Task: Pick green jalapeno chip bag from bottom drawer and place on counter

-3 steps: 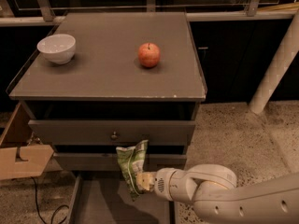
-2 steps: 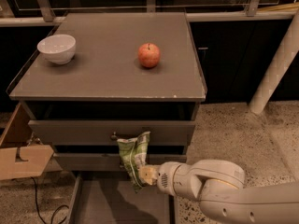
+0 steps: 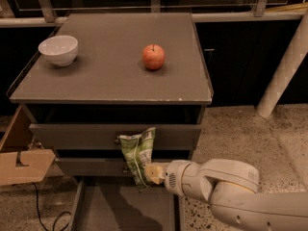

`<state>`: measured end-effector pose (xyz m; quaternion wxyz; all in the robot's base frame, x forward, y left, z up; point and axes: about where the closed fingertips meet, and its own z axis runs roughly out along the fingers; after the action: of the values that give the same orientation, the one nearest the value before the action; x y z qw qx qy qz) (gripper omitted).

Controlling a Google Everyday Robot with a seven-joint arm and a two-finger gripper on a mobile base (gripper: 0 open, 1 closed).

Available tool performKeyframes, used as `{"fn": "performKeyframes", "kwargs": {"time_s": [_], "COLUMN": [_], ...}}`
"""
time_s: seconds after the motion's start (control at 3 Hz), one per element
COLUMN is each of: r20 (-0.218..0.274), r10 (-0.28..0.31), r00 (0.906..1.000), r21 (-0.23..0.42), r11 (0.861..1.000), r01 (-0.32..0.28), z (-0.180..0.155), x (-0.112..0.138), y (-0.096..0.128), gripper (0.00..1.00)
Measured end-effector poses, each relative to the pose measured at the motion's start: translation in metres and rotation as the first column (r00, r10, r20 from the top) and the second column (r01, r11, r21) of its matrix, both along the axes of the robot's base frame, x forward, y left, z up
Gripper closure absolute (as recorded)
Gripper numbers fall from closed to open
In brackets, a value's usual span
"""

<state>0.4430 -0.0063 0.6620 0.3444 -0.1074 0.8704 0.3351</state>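
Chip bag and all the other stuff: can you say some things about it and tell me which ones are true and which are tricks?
1. The pincer holds the green chip bag above the open bottom drawer. True.
2. The green chip bag lies on the counter. False: it hangs below the counter's front edge, held by the pincer.
3. An apple sits on the counter. True.
4. The white bowl is inside the bottom drawer. False: it stands on the counter, near the left edge.
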Motion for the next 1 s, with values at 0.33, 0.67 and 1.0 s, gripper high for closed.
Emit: {"fn": "performKeyframes", "kwargs": {"time_s": [0.33,0.67,1.0], "r20": [0.017,0.048,0.092], "r10": [-0.013,-0.019,-0.018], "r00": [0.9998,0.9987,0.9956], "r21": [0.002,-0.016,-0.037], "r11": [1.0,1.0,0.999], "r01": [0.013,0.02,0.022], "z": [0.014,0.033,0.055], "x": [-0.001,-0.004,-0.012], "y": [-0.007,-0.014,-0.02], "gripper": [1.0,1.0,1.0]}}
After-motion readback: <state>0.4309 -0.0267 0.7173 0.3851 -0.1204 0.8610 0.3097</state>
